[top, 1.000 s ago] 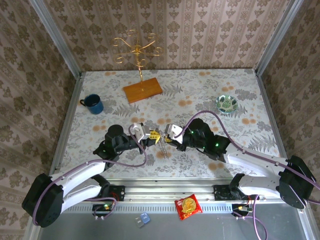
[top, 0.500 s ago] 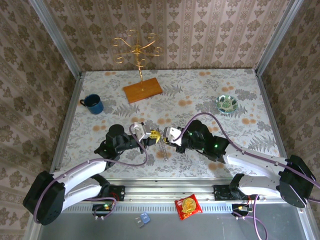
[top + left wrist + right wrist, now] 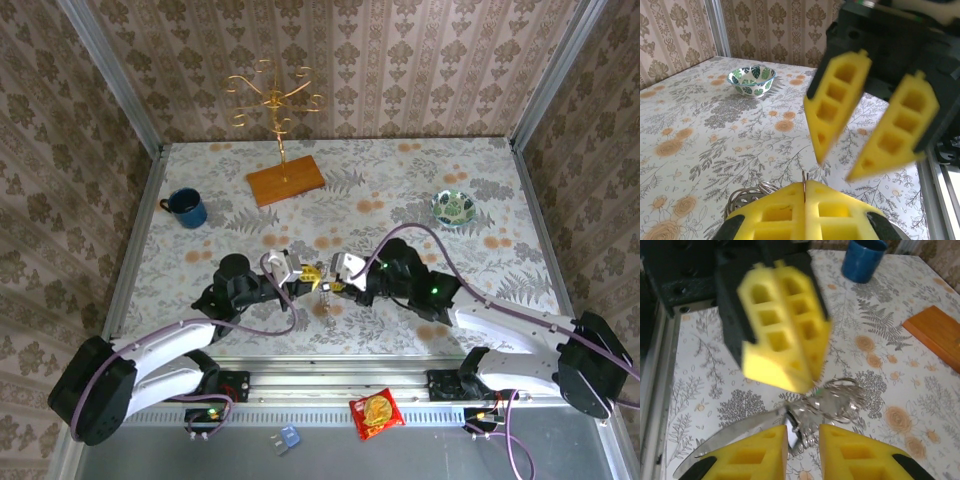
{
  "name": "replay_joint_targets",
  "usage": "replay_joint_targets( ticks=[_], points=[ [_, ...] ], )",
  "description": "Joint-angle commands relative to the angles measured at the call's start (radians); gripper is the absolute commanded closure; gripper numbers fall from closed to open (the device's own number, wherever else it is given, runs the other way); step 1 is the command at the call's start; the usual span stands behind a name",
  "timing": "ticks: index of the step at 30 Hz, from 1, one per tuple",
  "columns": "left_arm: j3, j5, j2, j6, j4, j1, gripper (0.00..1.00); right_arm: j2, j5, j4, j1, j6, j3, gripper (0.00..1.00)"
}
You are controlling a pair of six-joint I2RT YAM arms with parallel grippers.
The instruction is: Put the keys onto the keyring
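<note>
Floral table (image 3: 480,180) was seen, left gripper (image 3: 804,184) was clamped on keyring (image 3: 747,426) wire at bottom centre, right gripper (image 3: 836,169) was held apart above it, keys (image 3: 832,400) were bunched mid-frame in right wrist view.

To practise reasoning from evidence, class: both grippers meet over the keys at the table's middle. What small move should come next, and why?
Probably close the right gripper on the metal piece lying between its open fingers. The left gripper is shut on the keyring, and the keys are bunched beside it, so one likely needs a firm hold before threading.
</note>
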Motion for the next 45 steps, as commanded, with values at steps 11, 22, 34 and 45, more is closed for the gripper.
replay_joint_targets(
  ticks=[11, 22, 34, 45],
  points=[
    [-0.060, 0.021, 0.047, -0.048, 0.256, -0.006, 1.00, 0.037, -0.212, 0.271, -0.107, 0.287, -0.088, 0.76],
    [-0.063, 0.040, 0.052, -0.042, 0.256, -0.010, 1.00, 0.127, -0.264, 0.353, -0.105, 0.345, -0.065, 0.72],
    [-0.058, 0.050, 0.052, -0.039, 0.251, -0.014, 1.00, 0.168, -0.315, 0.377, -0.106, 0.366, -0.046, 0.73],
    [-0.054, 0.064, 0.056, -0.044, 0.257, -0.014, 1.00, 0.201, -0.341, 0.413, -0.105, 0.378, -0.025, 0.81]
  ],
)
